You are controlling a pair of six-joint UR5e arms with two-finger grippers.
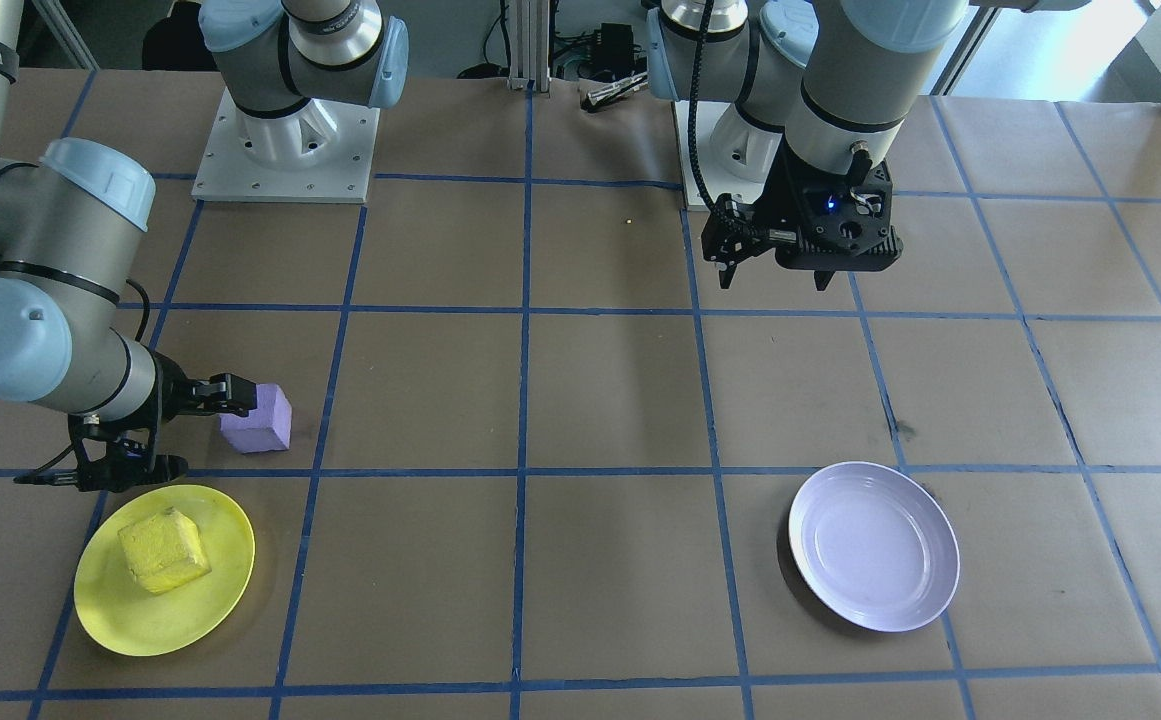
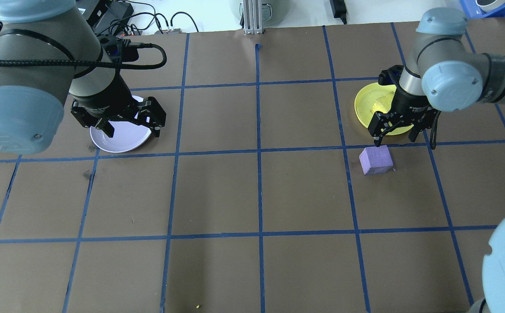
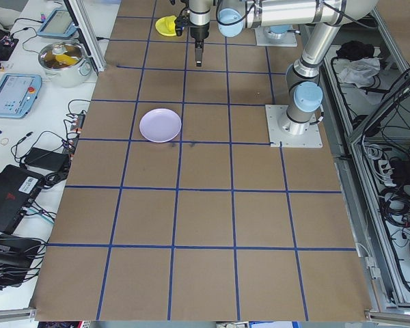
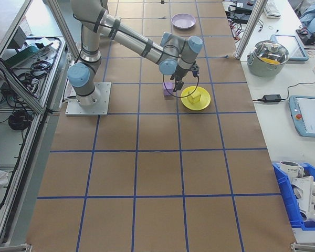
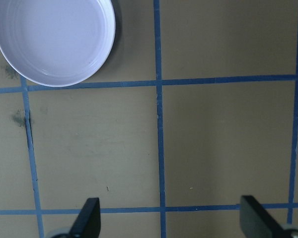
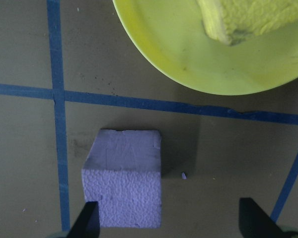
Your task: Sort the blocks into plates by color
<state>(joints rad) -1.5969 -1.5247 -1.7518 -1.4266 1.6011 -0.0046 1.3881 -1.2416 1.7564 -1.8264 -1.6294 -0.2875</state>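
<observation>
From behind the robot, the pale lavender plate (image 2: 122, 134) sits on the left half of the table (image 2: 256, 195), bare, with the left end effector (image 2: 124, 124) hanging well short of it, to its near right, fingers spread wide and holding nothing. My guess is that arm is parked there to receive, or simply out of the way.

Over on the right, the lavender block (image 2: 376, 160) rests on the paper just beside the yellow plate (image 2: 367, 108), not in it. The right end effector (image 2: 396, 139) is low over the block, spread wide, both fingertips still above the block; it grips nothing yet. It looks lined up for a pickup, though off-centre, so a close now would not grip the cube.

The yellow block (image 1: 164, 550) is mostly hidden behind the right wrist in the overhead view; the front-facing camera shows it plainly in the middle of the yellow plate. The right wrist camera shows the lavender block under one finger rather than between them.
</observation>
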